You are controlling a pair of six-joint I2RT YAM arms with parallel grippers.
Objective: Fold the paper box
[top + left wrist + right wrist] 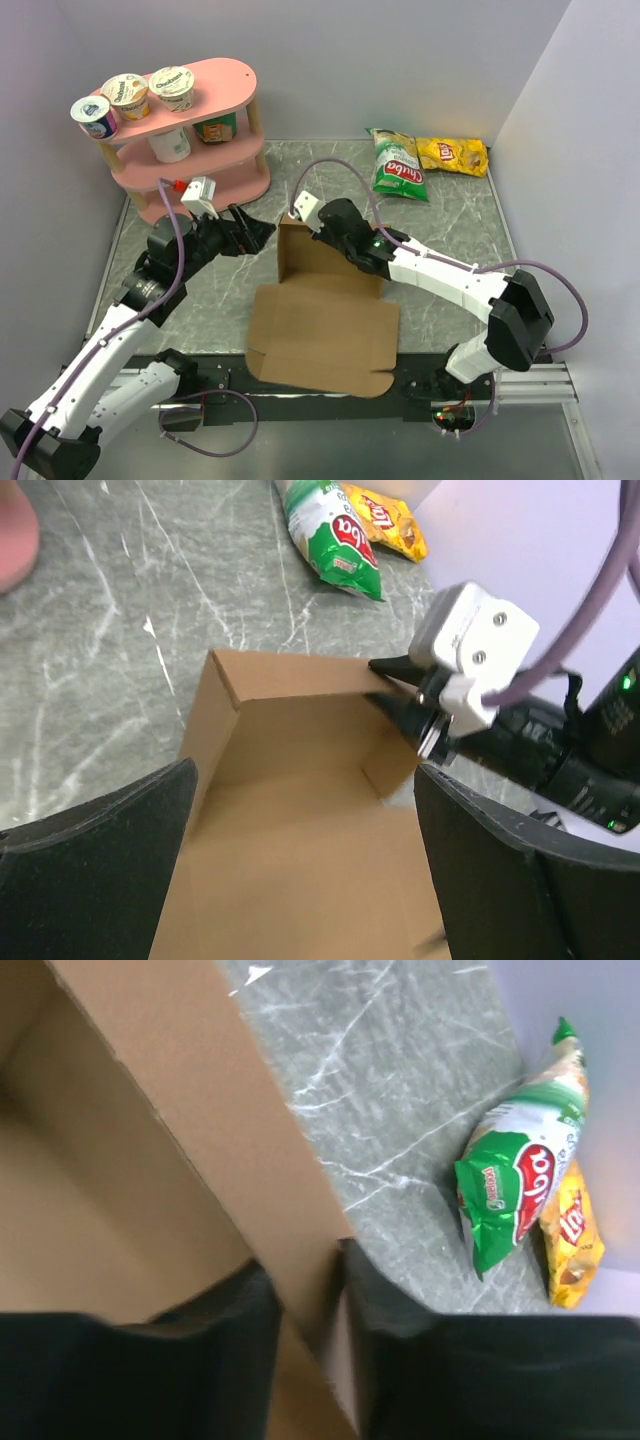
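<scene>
Brown matte cardboard paper box (320, 335), upright flap (305, 255) inside right tool (308, 1290)

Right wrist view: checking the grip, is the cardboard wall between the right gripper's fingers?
Yes, the paper box's upright wall passes between the right gripper's two dark fingers, one on each side.

Chip bags (425, 160) behind paper box (320, 335)
</scene>
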